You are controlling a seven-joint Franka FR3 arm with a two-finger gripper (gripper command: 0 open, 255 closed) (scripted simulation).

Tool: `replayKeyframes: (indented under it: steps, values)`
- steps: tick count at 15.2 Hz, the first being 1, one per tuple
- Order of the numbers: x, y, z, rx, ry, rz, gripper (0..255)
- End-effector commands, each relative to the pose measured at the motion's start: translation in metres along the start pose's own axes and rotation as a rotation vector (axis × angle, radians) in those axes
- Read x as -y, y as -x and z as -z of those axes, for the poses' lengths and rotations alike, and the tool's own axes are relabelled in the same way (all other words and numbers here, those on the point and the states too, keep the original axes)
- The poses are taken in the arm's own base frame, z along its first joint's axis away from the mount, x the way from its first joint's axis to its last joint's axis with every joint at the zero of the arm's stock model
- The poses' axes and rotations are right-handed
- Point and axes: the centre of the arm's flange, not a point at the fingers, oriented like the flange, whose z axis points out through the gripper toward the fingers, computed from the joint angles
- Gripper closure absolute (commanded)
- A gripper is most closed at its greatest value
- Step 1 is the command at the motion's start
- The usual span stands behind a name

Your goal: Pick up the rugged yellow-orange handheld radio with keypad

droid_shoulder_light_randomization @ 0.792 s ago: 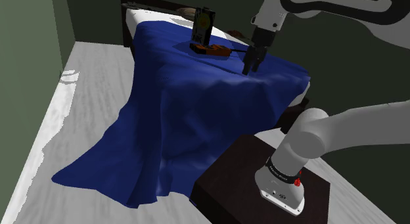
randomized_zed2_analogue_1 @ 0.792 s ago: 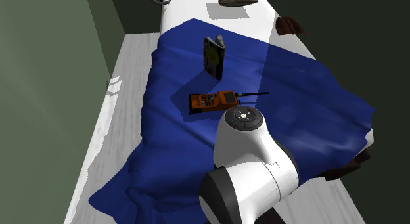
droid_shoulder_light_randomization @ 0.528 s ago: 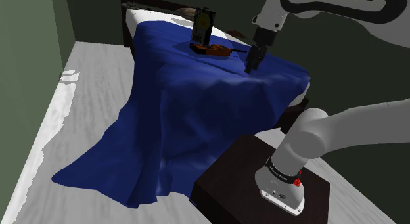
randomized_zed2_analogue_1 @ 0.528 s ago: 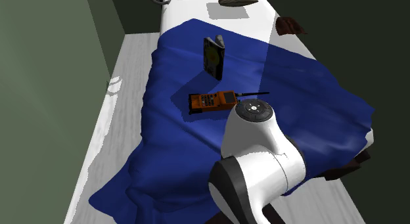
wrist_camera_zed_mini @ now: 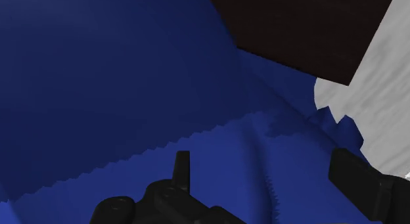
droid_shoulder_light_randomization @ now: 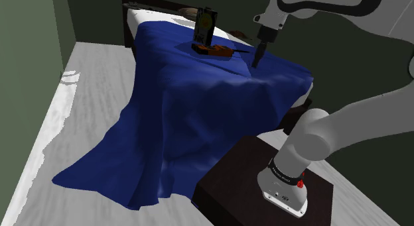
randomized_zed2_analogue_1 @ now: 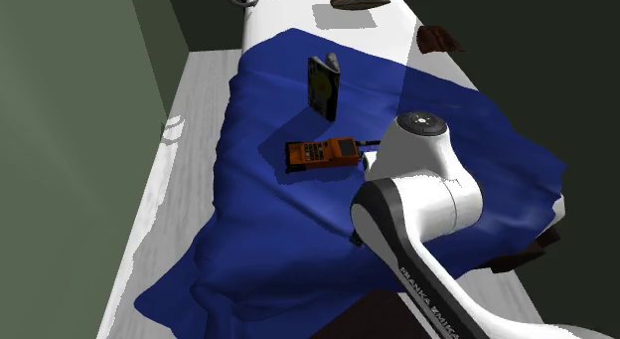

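Nearest, the dark brown box stand (droid_shoulder_light_randomization: 265, 185) carries the white arm (droid_shoulder_light_randomization: 345, 125). Its upper link bears pale-on-black lettering cut off by the picture's edge, the end of which reads as "EMIKA". A second line of print on the link in the second exterior view is too small to make out. Past the stand, a deep blue blanket (droid_shoulder_light_randomization: 186, 112) spills off the bed (droid_shoulder_light_randomization: 142, 16) onto the pale grey plank floor (droid_shoulder_light_randomization: 79, 92). Above the blanket hangs the all-black two-finger pincer (droid_shoulder_light_randomization: 257, 57), its fingers spread wide with nothing between them. Just beyond it, toward the shoulder view's left and apart from it, the orange handheld radio with a dark keypad (randomized_zed2_analogue_1: 323, 152) lies flat on the blanket, its thin black antenna pointing toward the pincer. The likely trouble is the soft cloth: descending fingers may pinch a fold along with the radio, or push it sliding. They may also snag the antenna, and the dark upright slab with a yellow disc (randomized_zed2_analogue_1: 323, 85), just behind the radio, could be toppled. The keypad's markings are unreadable.
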Motion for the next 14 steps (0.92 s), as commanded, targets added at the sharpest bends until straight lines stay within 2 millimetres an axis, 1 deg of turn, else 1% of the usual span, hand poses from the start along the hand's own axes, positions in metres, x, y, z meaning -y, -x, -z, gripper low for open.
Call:
replayKeyframes:
  steps: [1, 7, 10, 14]
  values:
    - [-0.029, -0.004, -0.002, -0.005, -0.001, 0.073, 0]
    - [-0.105, -0.028, 0.001, -0.023, -0.008, 0.274, 0]
    - [-0.14, -0.046, 0.002, -0.032, -0.011, 0.374, 0]
    - [-0.185, -0.075, 0.004, -0.044, -0.016, 0.508, 0]
